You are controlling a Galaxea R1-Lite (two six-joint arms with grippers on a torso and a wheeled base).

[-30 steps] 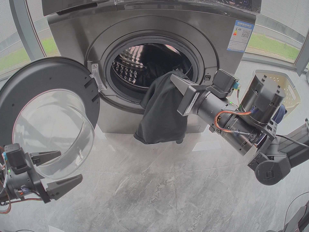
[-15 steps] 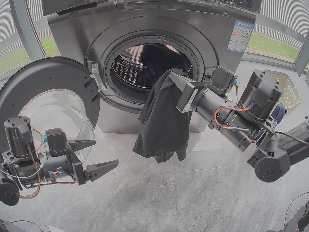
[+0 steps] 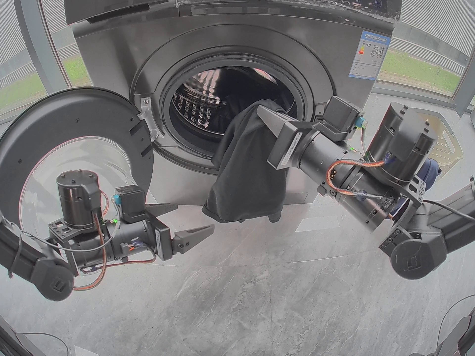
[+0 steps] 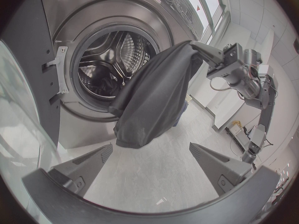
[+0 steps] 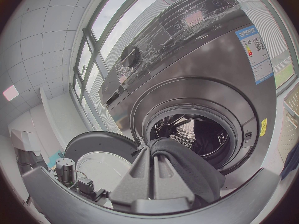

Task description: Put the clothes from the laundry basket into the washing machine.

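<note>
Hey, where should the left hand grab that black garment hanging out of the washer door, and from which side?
I'd grip the loose lower hem of the black garment, coming from the robot's left and below with the open left hand. The right hand pinches its top at the drum mouth, so the bulk hangs free below the opening.

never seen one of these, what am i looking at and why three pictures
It is a two-armed robot loading a washing machine. One picture is from a camera on its head, looking down; the other two are from cameras on each wrist. The right pincer is shut on a dark garment, held at the mouth of the drum, most of it hanging outside. The left pincer is open and empty, beside the swung-open door. The laundry basket stands to its right.
</note>
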